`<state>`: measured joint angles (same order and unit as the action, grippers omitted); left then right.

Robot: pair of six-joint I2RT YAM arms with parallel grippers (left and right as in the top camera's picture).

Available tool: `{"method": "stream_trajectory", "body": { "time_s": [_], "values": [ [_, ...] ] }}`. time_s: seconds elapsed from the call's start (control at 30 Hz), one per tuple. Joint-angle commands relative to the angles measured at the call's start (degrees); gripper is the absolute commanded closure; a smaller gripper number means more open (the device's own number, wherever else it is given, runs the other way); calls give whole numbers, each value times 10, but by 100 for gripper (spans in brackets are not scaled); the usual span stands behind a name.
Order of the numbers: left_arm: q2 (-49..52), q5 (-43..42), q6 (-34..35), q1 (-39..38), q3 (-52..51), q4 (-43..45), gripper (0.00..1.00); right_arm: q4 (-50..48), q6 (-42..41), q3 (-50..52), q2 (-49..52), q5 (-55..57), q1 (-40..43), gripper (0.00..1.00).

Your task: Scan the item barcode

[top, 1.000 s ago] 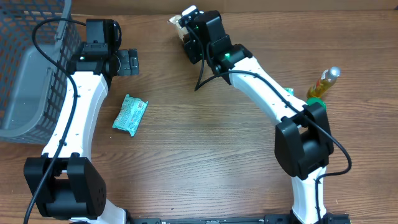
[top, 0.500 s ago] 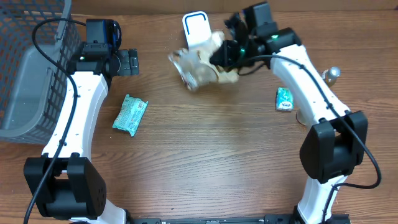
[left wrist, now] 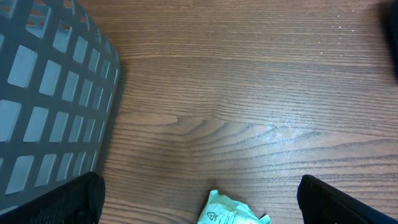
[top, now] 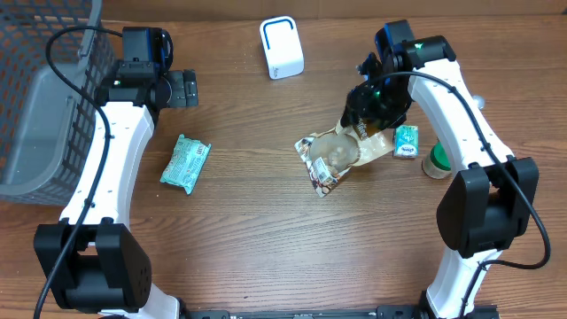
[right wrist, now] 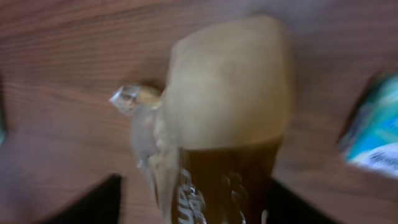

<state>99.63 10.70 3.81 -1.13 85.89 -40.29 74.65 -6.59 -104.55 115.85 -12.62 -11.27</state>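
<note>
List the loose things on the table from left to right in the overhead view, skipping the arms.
Left to right: grey basket → green packet → white scanner → brown snack bag → small teal packet → bottle.

Only readable mark: a recycling triangle on the green packet (left wrist: 231, 214), left wrist view. White lettering on the brown pouch (right wrist: 221, 124) is too blurred to read.
</note>
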Motion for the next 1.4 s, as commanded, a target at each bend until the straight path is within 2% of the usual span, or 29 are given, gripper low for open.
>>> {"method": "stream_trajectory", "body": {
  "time_s": [0.0,0.1,0.17,0.47,0.67,0.8,0.97,1.3,1.37],
  "values": [
    [-10,2,-13,-3,12,2,0,-39,-42,3,-17,92,1,19],
    [-10,2,-13,-3,12,2,0,-86,-91,3,-17,96,-1,13],
    [-10,2,-13,-3,12,2,0,-99,-114,3,-17,96,-6,13],
    [-10,2,-13,-3,12,2,0,-113,-130,18,-16,95,-60,23],
    [-10,2,-13,-4,12,2,0,-160,-147,56,-6,96,-122,24],
    [-10,2,-13,-3,12,2,1,-210,-148,97,-5,96,-163,30],
    [-10,2,-13,-3,12,2,0,-263,-160,146,-5,96,-206,32],
    [-10,2,-13,-4,12,2,0,-221,-176,162,-5,96,-210,31],
    [-10,2,-13,-4,12,2,0,-200,-174,162,-5,97,-205,28]
  ]
}}
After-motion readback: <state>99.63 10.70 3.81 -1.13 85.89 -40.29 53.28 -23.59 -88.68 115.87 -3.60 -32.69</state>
